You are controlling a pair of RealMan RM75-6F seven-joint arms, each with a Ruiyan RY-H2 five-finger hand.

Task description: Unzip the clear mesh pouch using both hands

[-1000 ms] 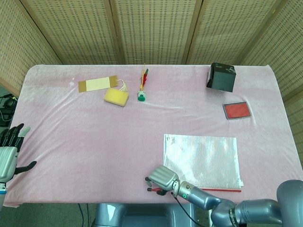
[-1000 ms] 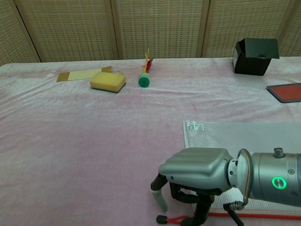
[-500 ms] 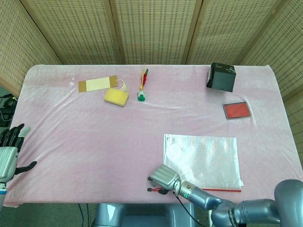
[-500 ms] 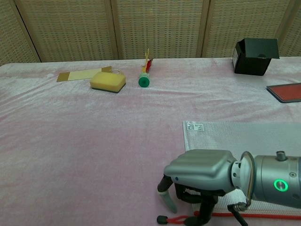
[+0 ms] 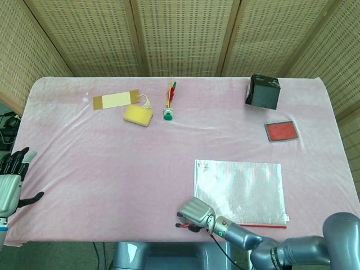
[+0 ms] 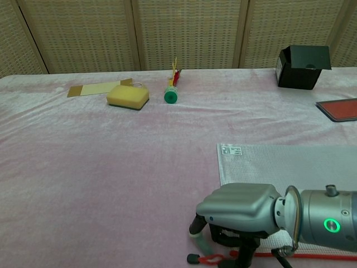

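Pink cloth covers the whole counter [image 5: 112, 163], with woven screens standing behind it. Lying flat on the near right part is the clear mesh pouch [image 5: 239, 188], its red zipper [image 5: 264, 225] running along the near edge. The right hand [image 6: 237, 215] hunches over the pouch's near left corner, fingertips down at the red pull cord [image 6: 209, 259]; whether they actually pinch it I cannot tell. The left hand [image 5: 10, 181] hangs off the counter's left edge, fingers apart and holding nothing. At the far side sit a black box [image 5: 262, 91], a red pad [image 5: 281, 131], a yellow sponge [image 5: 138, 115], a brown card [image 5: 115, 100] and a green-capped bundle of sticks [image 5: 169, 104].
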